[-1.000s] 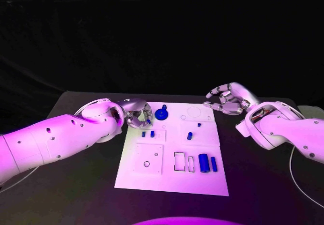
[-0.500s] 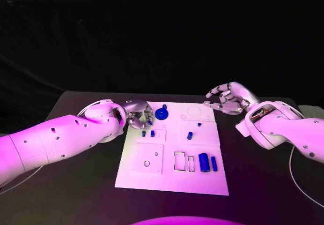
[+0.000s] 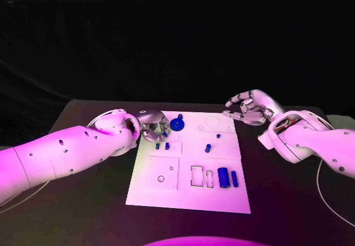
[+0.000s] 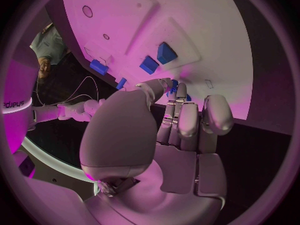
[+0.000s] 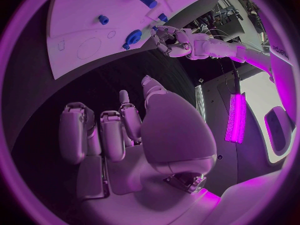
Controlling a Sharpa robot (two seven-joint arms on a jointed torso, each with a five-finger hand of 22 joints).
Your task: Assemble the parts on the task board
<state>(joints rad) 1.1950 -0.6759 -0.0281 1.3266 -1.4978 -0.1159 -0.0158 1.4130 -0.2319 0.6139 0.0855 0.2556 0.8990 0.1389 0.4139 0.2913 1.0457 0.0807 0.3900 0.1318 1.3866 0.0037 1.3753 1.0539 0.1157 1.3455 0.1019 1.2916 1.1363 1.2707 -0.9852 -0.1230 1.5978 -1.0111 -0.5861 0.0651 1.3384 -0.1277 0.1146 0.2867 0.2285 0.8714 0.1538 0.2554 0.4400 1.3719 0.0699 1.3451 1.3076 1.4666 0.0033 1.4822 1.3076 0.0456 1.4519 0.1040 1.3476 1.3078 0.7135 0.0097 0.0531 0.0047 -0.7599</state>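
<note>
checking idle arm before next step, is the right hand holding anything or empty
Empty. The right hand hovers off the task board's far right corner, and the right wrist view shows its fingers curled in with nothing between them.

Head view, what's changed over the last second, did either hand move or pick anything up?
The left hand has shifted a little right and down at the task board's far left corner, its fingertips closed on a small blue part beside the blue gear. The right hand stays curled and empty off the board's far right corner. The other parts haven't moved.
</note>
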